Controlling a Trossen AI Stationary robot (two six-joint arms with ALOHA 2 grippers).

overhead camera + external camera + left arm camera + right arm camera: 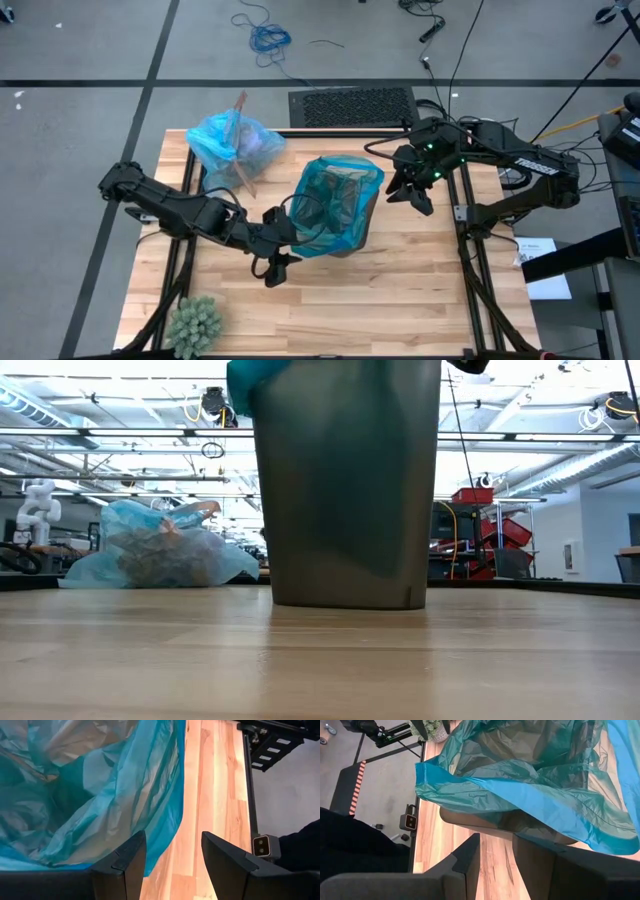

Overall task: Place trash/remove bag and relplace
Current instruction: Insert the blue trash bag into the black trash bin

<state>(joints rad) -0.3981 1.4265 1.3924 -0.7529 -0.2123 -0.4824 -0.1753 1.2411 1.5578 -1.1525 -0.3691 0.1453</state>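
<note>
A grey bin [345, 490] stands mid-table, lined with a darker teal bag [340, 205] whose edge drapes over its rim. The light blue bag [233, 140] sits on the table's far left, bulging with brown trash lumps [165, 560]. My left gripper [290, 232] is open at the bin's near-left side; in its wrist view the left gripper [172, 850] has the teal bag's edge and bare wood between its fingers. My right gripper [408, 192] hovers at the bin's right side. In its wrist view the right gripper [497, 845] stands part-way open under the teal hem, gap empty. My left gripper has the teal bag's hanging edge [155, 855] right beside one finger [127, 862]; whether they touch I cannot tell. My right gripper has the teal hem [535, 820] just above its fingertips; whether it touches I cannot tell.
A green spiky ball [195, 322] sits at the table's near-left corner. A black grille [352, 105] lies beyond the far edge. Bare wood [400, 290] spreads across the near right part of the table.
</note>
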